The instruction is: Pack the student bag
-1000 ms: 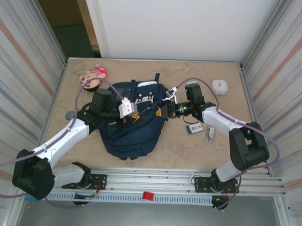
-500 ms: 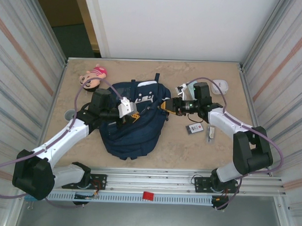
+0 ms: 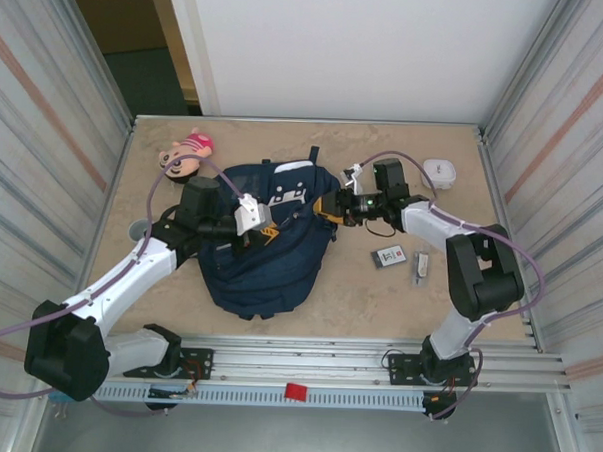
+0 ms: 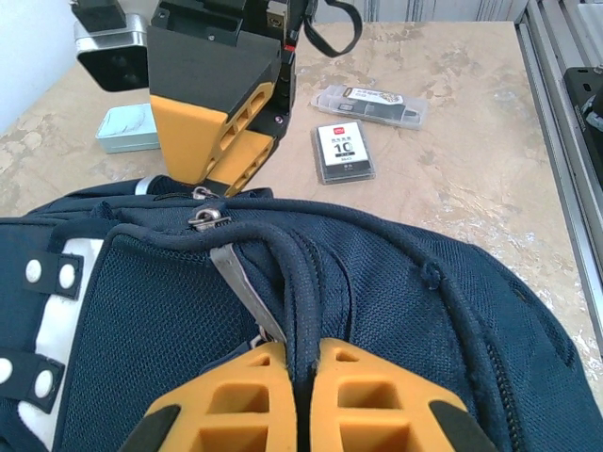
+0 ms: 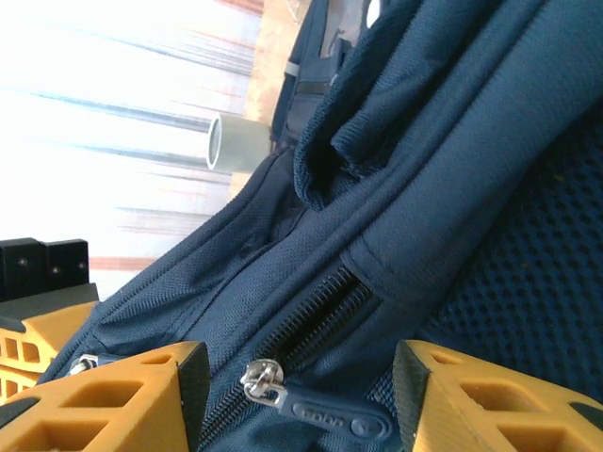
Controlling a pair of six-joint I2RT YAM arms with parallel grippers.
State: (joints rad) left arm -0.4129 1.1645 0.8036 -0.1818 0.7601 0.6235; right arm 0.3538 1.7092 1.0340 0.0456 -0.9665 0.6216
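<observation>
Pointing away, student bag (image 3: 265,269) (top farthest)

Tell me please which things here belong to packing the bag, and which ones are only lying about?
Belong to the job: student bag; left hand, shut on a bag fold; right hand, open around the zipper pull.
Lying about for now: plush doll; small white container; card box; clear case; grey cup.
</observation>
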